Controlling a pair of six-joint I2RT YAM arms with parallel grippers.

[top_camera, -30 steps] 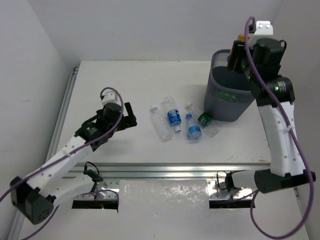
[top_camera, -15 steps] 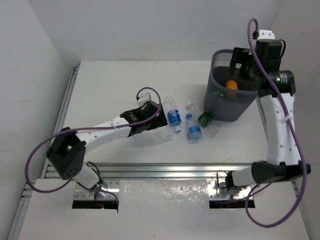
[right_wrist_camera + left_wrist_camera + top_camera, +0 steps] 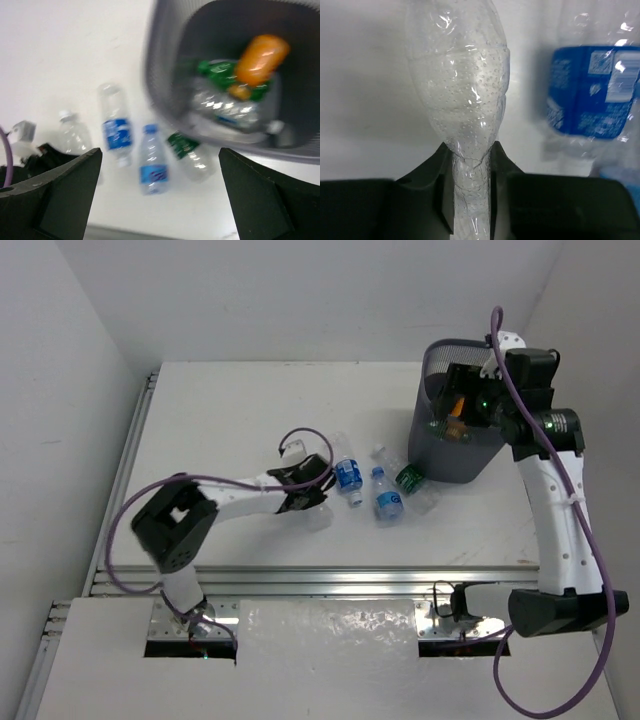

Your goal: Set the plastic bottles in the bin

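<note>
4 bottles (image 3: 348, 473) lie left of the bin (image 3: 445, 455) (3 more inside it).

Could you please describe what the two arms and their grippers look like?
Both arms have white link shells between black joint housings. The left arm and right arm each trail a purple cable. The right arm shows small green lights near its wrist. The left gripper and right gripper have matte black, blocky fingers.
</note>
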